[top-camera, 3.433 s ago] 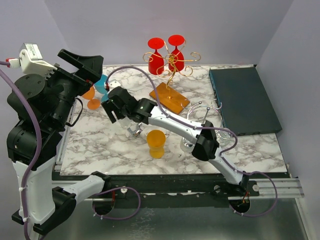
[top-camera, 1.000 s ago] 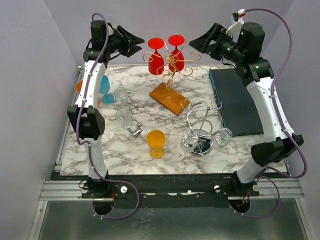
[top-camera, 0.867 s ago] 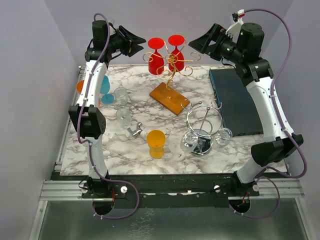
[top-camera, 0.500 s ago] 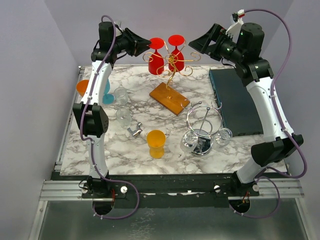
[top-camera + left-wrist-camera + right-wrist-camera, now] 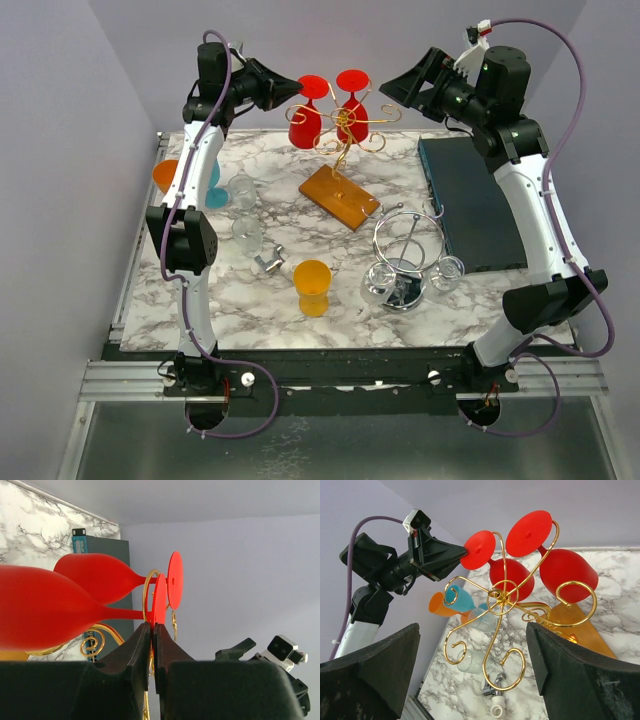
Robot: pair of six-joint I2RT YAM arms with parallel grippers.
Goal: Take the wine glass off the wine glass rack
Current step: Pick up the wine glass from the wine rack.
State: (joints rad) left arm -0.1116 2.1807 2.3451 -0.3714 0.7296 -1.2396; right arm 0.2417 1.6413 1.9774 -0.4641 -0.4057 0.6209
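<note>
Pinching the wine glass (image 5: 45,611) foot, left fingers (image 5: 140,646) nearly meet; right fingers (image 5: 375,672) gape.

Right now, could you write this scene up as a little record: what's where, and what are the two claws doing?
Rack: gold wine glass rack, wooden base, toward the back of the table
Hanging on it: left red glass and right red glass, feet up
Left gripper: pinched on the left red glass's foot
Right gripper: open, empty, right of the rack
</note>
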